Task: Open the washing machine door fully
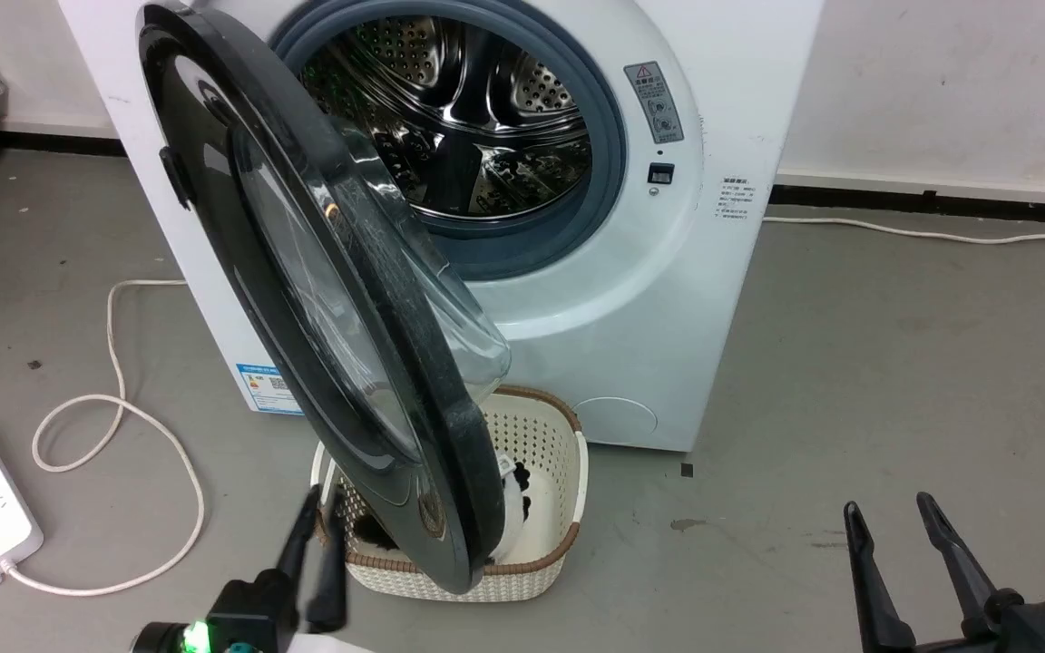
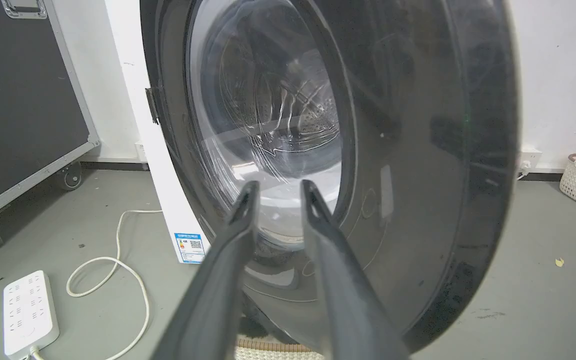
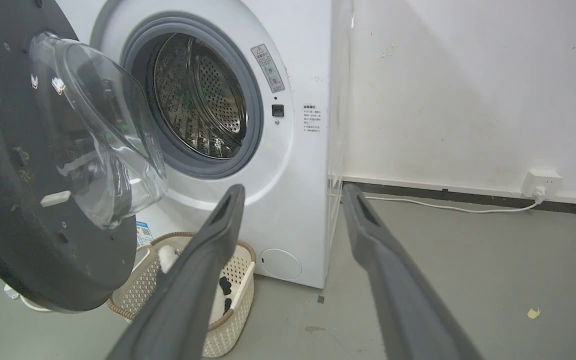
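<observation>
Washing machine door [image 1: 323,299] stands half open, hinged at 9 o'clock. Left end effector [image 1: 321,501], narrowly parted and empty, sits near its 7 o'clock rim; right end effector [image 1: 889,504] gapes empty.

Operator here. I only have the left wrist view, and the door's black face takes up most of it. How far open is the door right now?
Observer: In the head view, the washing machine door stands about halfway out from the washing machine. It is not yet swung fully back.
Operator: Is anything under its lower edge?
Observer: A white basket stands in front of the machine, and the door's bottom rim hangs over it. I cannot tell whether they touch.
Operator: And the right claw?
Observer: The right claw is open and holding nothing. It is well apart from the door, off to the robot's right.
</observation>
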Motion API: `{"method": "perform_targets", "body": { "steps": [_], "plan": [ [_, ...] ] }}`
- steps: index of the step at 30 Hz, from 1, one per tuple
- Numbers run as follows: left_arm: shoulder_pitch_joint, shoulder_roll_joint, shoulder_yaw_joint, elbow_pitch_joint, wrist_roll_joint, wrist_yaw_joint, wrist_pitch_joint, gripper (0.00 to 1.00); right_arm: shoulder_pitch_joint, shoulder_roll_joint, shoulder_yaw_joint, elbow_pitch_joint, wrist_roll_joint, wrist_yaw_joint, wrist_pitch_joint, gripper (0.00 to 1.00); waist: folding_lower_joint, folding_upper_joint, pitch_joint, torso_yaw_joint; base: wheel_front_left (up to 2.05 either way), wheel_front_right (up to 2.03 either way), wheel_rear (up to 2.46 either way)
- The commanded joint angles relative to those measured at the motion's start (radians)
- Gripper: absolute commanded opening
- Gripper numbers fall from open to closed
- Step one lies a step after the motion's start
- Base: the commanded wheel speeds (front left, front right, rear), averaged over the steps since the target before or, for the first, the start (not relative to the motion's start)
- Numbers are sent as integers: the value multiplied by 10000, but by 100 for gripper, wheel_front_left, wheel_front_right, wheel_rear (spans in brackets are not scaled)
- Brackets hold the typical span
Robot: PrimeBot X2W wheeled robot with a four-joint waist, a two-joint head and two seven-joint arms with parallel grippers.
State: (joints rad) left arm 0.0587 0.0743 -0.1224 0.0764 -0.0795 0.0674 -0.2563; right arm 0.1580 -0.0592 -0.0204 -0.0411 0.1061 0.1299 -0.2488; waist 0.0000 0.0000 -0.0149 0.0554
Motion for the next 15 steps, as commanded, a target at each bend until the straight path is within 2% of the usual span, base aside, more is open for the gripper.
{"method": "perform_targets", "body": {
  "steps": [1, 6, 7, 9, 10, 11, 12, 15],
  "plan": [
    [14, -60, 29, -107, -1, -29, -55, 0, 9, 69, 3, -19, -6, 8, -77, 100, 0, 0, 1, 7, 0, 0, 0],
    [-137, -125, 314, -657, -187, 45, -55, 0, -17, 79, -8, -40, -15, 8, -85, 100, 0, 0, 14, 13, 0, 0, 0],
    [-271, -163, 556, -1260, -269, 242, -55, 0, -45, 82, 5, -55, -23, 8, -88, 100, 0, 0, 28, -2, 0, 0, 0],
    [-328, -180, 669, -1607, -295, 382, -55, 0, -61, 84, 15, -59, -25, 8, -89, 100, 0, 0, 33, -13, 0, 0, 0],
    [-487, -214, 1033, -2362, -596, 760, -55, 0, -103, 85, 36, -70, -35, 8, -92, 100, 0, 0, 43, -52, 0, 0, 0],
    [-487, -214, 1033, -2362, -596, 760, -55, 0, -103, 85, 36, -70, -35, 8, -92, 100, 0, 0, 43, -52, 0, 0, 0],
    [-668, -227, 1254, -3006, -796, 915, -55, 0, -159, 86, 50, -71, -13, 8, -97, 100, 0, 0, 47, -118, 0, 0, 0],
    [-928, -233, 1353, -3600, -806, 917, -55, 0, -218, 87, 69, -45, 11, 8, -101, 100, 0, 0, 43, -170, 0, 0, 0]
  ]
}}
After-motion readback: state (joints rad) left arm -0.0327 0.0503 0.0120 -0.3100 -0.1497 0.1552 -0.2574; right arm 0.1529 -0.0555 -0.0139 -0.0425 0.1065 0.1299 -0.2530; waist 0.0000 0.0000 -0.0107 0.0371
